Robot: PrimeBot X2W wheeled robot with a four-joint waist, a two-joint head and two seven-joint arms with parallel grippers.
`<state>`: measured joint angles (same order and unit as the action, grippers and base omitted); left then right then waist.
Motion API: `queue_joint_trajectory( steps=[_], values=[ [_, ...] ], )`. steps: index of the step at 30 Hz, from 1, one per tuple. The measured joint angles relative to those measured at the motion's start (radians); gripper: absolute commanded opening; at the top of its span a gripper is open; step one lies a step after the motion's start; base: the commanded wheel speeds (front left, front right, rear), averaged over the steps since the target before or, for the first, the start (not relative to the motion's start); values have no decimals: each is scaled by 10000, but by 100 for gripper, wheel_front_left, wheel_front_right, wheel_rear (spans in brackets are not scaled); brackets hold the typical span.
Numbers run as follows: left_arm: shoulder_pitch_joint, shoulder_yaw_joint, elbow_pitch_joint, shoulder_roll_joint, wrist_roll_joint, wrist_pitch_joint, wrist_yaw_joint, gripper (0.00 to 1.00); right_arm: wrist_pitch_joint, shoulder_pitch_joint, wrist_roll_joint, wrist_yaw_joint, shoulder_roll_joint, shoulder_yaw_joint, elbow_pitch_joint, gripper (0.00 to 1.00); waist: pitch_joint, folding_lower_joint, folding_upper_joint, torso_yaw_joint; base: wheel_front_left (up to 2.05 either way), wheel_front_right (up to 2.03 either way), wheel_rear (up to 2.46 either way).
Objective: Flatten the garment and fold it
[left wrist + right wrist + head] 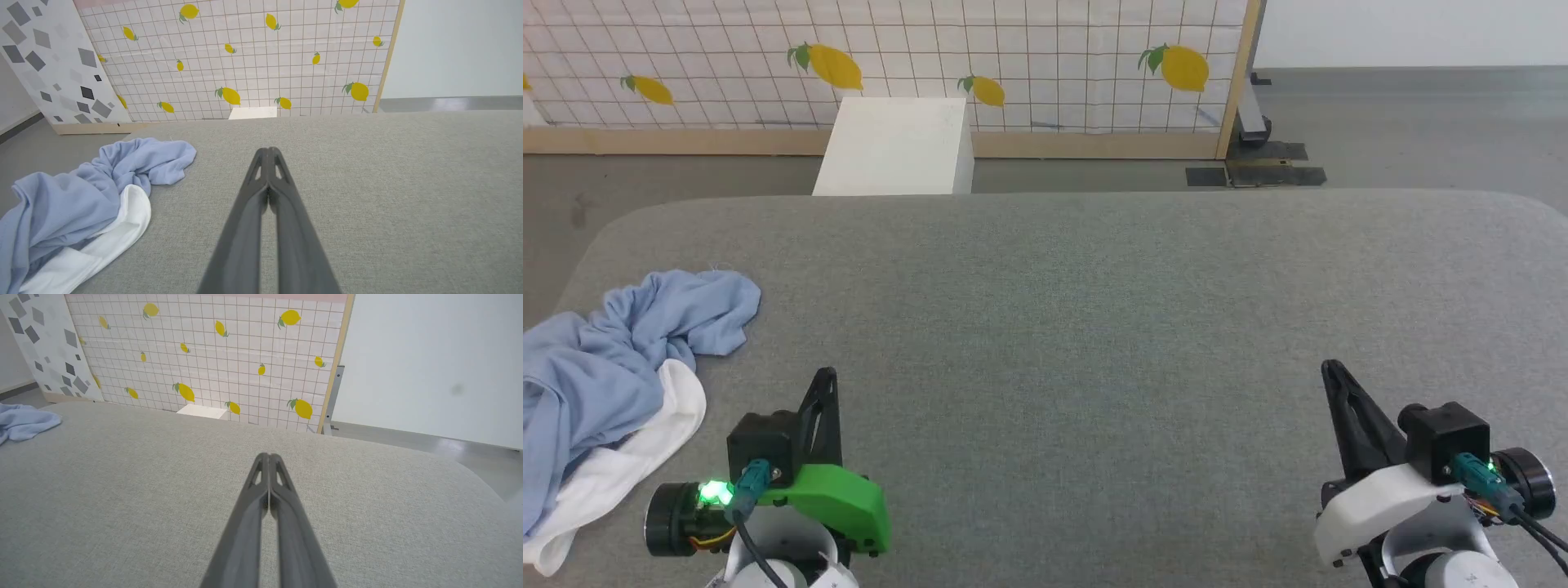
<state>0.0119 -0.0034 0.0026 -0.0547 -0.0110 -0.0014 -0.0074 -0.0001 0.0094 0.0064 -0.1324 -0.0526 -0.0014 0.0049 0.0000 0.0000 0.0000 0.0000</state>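
The garment (pixel 613 359) is a light blue T-shirt lying crumpled at the left edge of the grey padded table (pixel 1094 327), with white fabric showing along its near side. It also appears in the left wrist view (pixel 81 196) and, as a small blue corner, in the right wrist view (pixel 20 422). My left gripper (pixel 827 376) is shut and empty near the table's front, to the right of the garment and apart from it; its own view shows the fingers pressed together (pixel 268 152). My right gripper (pixel 1331 367) is shut and empty at the front right (pixel 268 457).
A white box (pixel 894 147) stands on the floor beyond the table's far edge. Behind it is a tiled panel with lemon prints (pixel 1013 57). Bare grey floor lies to the right of the panel (pixel 1421 131). The table's corners are rounded.
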Motion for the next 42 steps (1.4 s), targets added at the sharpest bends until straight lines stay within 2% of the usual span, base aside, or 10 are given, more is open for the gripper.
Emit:
queue_joint_trajectory(
  steps=[17, 18, 30, 42],
  values=[
    [0, 2, 0, 0, 8, 0, 0, 0, 0, 0, 0, 0, 0, 2, 0, 0, 0, 0, 0, 0, 0, 0, 0],
    [0, 0, 0, 0, 8, 0, 0, 100, 0, 0, 0, 0, 0, 0, 0, 100, 0, 0, 0, 0, 0, 0, 0],
    [7, -119, 75, -4, -81, -46, 13, 100, -10, 1, 21, 0, -4, -13, 31, 100, -1, 1, 0, 34, 0, 0, 0],
    [15, -276, 313, -8, -247, -291, 299, 100, -138, 1, 40, 0, -4, 0, 128, 100, -24, 1, 0, 440, 0, 0, 0]
  ],
)
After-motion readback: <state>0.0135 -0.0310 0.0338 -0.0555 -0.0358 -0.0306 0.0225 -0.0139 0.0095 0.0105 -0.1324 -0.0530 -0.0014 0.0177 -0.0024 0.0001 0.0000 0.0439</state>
